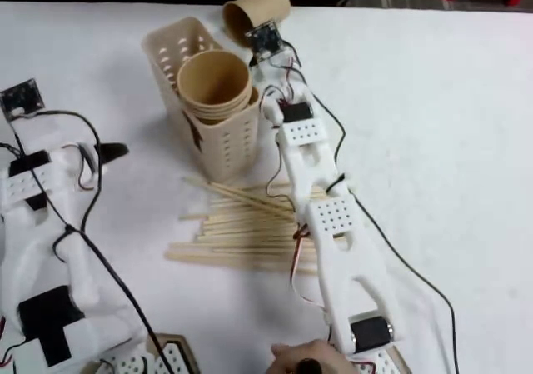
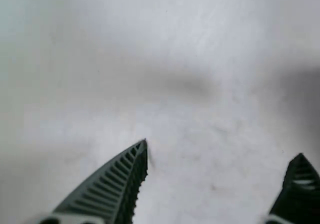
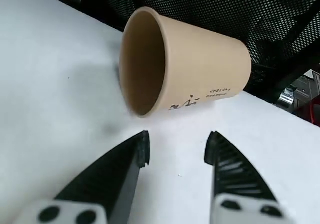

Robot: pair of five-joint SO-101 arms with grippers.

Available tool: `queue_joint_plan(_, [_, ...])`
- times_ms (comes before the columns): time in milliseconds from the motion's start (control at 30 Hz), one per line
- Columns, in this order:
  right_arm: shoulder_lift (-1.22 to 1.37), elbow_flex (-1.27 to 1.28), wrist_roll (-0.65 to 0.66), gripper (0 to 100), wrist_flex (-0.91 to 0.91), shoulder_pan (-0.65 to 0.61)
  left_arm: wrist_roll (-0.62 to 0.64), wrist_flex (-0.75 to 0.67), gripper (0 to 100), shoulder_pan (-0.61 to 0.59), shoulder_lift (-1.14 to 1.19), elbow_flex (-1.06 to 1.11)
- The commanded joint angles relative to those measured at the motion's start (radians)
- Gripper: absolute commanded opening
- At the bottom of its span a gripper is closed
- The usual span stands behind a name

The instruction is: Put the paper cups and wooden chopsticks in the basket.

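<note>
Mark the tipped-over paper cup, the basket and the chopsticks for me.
tipped-over paper cup (image 3: 200,69): right wrist view, on its outer side wall.
basket (image 1: 229,145): high view, on its front wall.
chopsticks (image 1: 237,241): high view, middle of the pile.

High view down over table (image 1: 466,99), wrist views close above it, right shares tipped cup (image 3: 200,69)

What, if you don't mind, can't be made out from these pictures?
- Number of cups stacked in the basket: high view, they are nested and only the rims show.
- One end of the chopsticks: high view, covered by the right arm.
- Base of the lying cup: right wrist view, turned away from the camera.
</note>
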Motion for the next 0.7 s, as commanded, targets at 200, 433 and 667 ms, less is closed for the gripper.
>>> queue_joint_plan(200, [-0.024, -0.061, 0.006, 13.3, -0.022, 0.027, 0.011, -0.006, 40, -0.001, -0.038, -0.006])
queue_joint_plan(433, [-0.165, -0.063, 0.005, 2.3, 0.213, 0.082, 0.005, 0.002, 29, 0.001, -0.113, -0.041])
queue_joint_plan(667, [-0.381, -0.063, 0.003, 1.8, 0.634, 0.079, 0.000, 0.003, 3, 0.001, -0.458, -0.032])
